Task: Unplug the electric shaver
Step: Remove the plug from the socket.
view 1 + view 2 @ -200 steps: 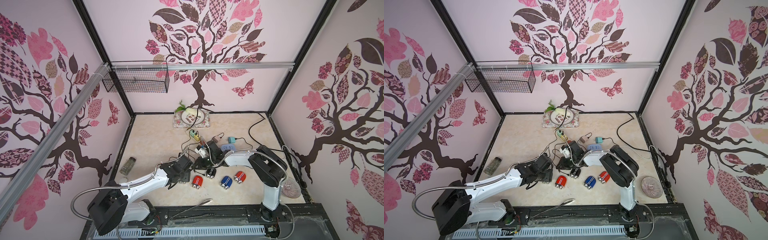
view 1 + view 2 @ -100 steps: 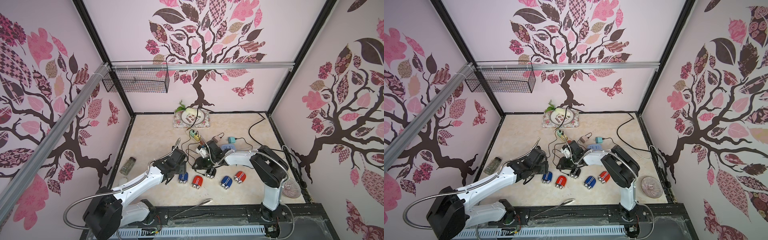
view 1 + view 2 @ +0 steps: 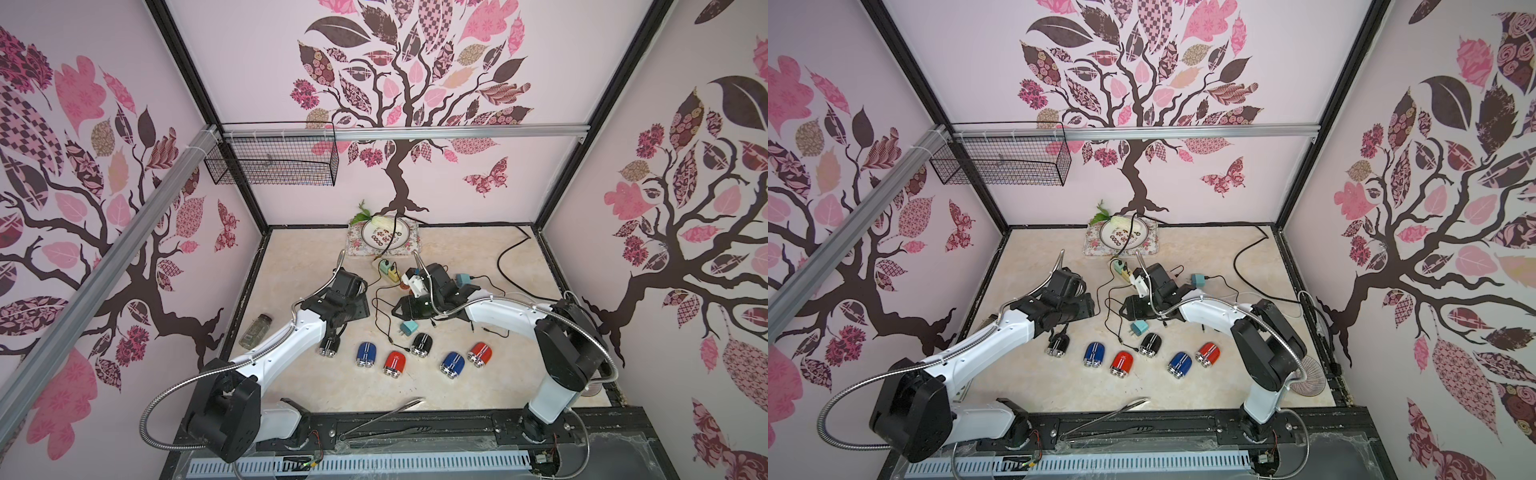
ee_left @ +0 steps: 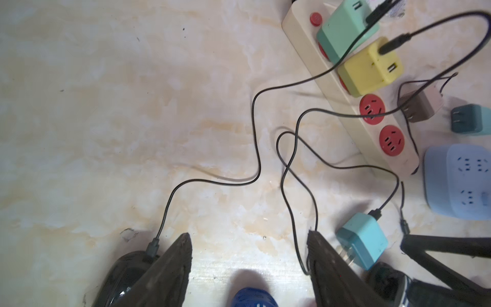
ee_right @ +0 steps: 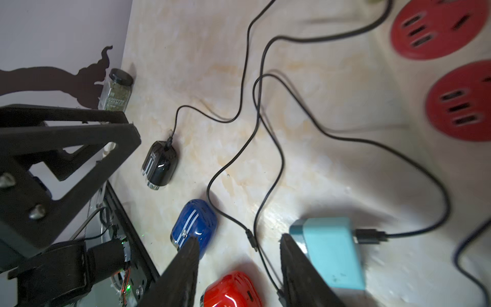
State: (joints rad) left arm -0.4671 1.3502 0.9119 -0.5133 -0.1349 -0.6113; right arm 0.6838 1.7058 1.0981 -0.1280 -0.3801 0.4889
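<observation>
Bright, even light with soft shadows fills both top views, where the wide lens splays the walls (image 3: 83, 208) toward the frame edges. In the right wrist view, red sockets (image 5: 462, 101) and the teal charger (image 5: 332, 252) blur; highlights glint on the black shaver (image 5: 159, 164).

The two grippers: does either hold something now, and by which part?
Nothing is held. Both the left gripper and the right gripper stand open; the teal adapter lies outside the right one's jaws, ungripped.
</observation>
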